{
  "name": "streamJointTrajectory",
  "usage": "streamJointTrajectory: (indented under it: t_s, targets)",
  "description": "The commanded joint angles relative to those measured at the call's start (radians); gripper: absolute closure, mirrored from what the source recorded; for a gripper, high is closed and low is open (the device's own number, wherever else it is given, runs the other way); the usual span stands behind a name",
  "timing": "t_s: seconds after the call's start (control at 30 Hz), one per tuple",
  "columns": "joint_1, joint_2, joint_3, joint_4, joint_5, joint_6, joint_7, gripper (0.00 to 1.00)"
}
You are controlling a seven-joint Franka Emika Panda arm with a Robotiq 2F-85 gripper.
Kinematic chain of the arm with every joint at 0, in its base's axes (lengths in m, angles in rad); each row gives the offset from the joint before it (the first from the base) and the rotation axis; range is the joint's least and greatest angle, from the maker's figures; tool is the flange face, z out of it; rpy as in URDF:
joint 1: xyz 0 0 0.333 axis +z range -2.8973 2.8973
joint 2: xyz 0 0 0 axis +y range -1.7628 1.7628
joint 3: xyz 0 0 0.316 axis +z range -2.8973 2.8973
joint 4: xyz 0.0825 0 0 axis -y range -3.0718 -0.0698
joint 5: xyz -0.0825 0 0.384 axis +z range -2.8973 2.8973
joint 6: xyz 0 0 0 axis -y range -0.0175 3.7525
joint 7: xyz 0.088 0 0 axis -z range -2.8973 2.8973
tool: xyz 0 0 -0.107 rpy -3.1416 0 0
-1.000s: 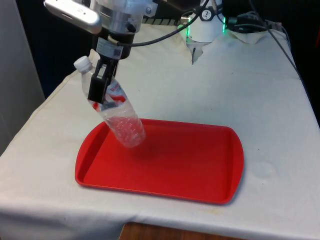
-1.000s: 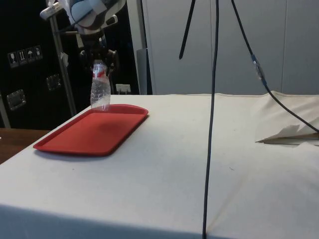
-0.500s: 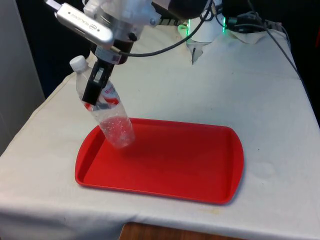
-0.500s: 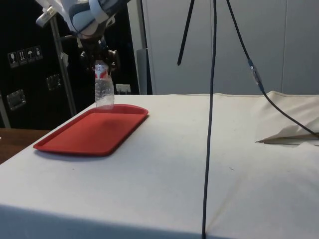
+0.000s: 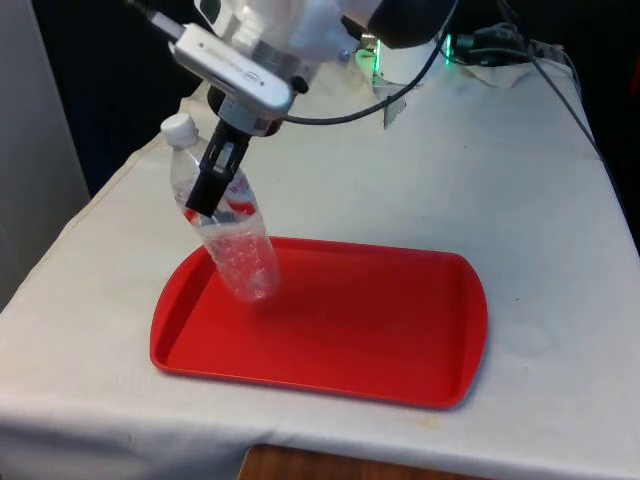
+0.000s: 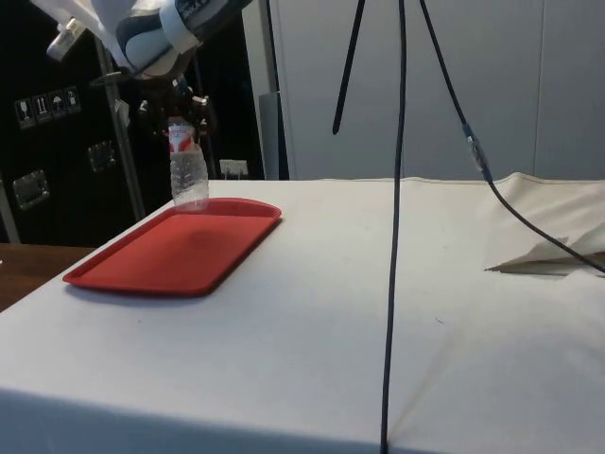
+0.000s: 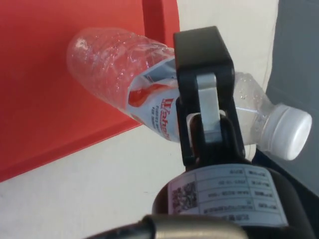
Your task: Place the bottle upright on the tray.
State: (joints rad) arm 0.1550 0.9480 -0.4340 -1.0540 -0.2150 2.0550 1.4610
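Observation:
A clear plastic bottle (image 5: 232, 232) with a white cap and a red-and-white label hangs tilted, cap towards the front view's left, its base low over the red tray (image 5: 380, 330) near the tray's far left corner. My gripper (image 5: 217, 183) is shut on the bottle around the label. In the side view the bottle (image 6: 189, 172) stands nearly upright above the tray's (image 6: 180, 251) far end, held by the gripper (image 6: 179, 120). The wrist view has one black finger (image 7: 202, 89) across the bottle's (image 7: 114, 69) label, with the tray (image 7: 50, 99) beneath.
White cloth covers the table (image 5: 480, 170). Black cables (image 6: 397, 189) hang in the side view's foreground. The table's left edge (image 5: 90, 215) lies close to the tray.
The arm has shifted slightly towards the front view's right and the bottle has turned a little more upright, still over the tray's far left corner.

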Motion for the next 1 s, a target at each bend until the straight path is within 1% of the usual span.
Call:
streamJointTrajectory:
  t_s: [0.0, 0.17, 0.2, 0.23, 0.37, 0.4, 0.43, 0.5, 0.6, 0.7, 0.73, 0.77, 0.8, 0.93, 0.97]
  targets:
    - [0.007, 0.006, -0.005, 0.008, -0.003, -0.009, 0.013, 1.00]
    - [0.014, 0.019, 0.004, 0.031, -0.038, -0.026, 0.036, 1.00]
    - [0.009, 0.013, 0.009, 0.024, -0.036, -0.020, 0.023, 1.00]
    - [0.015, 0.021, 0.005, 0.033, -0.043, -0.029, 0.040, 1.00]
    - [0.023, 0.035, 0.013, 0.044, -0.062, -0.041, 0.064, 1.00]
    - [0.024, 0.038, 0.016, 0.044, -0.065, -0.042, 0.069, 1.00]
    - [0.019, 0.031, 0.019, 0.039, -0.066, -0.038, 0.056, 1.00]
    - [0.027, 0.046, 0.021, 0.047, -0.072, -0.044, 0.085, 1.00]
    - [0.031, 0.053, 0.025, 0.048, -0.081, -0.048, 0.100, 1.00]
    - [0.034, 0.056, 0.031, 0.047, -0.091, -0.053, 0.115, 1.00]
    - [0.031, 0.053, 0.034, 0.044, -0.093, -0.050, 0.105, 1.00]
    - [0.037, 0.056, 0.031, 0.048, -0.096, -0.056, 0.119, 1.00]
    - [0.040, 0.054, 0.031, 0.048, -0.110, -0.061, 0.126, 1.00]
    - [0.048, 0.056, 0.031, 0.054, -0.141, -0.071, 0.143, 1.00]
    - [0.050, 0.057, 0.032, 0.056, -0.158, -0.076, 0.153, 1.00]
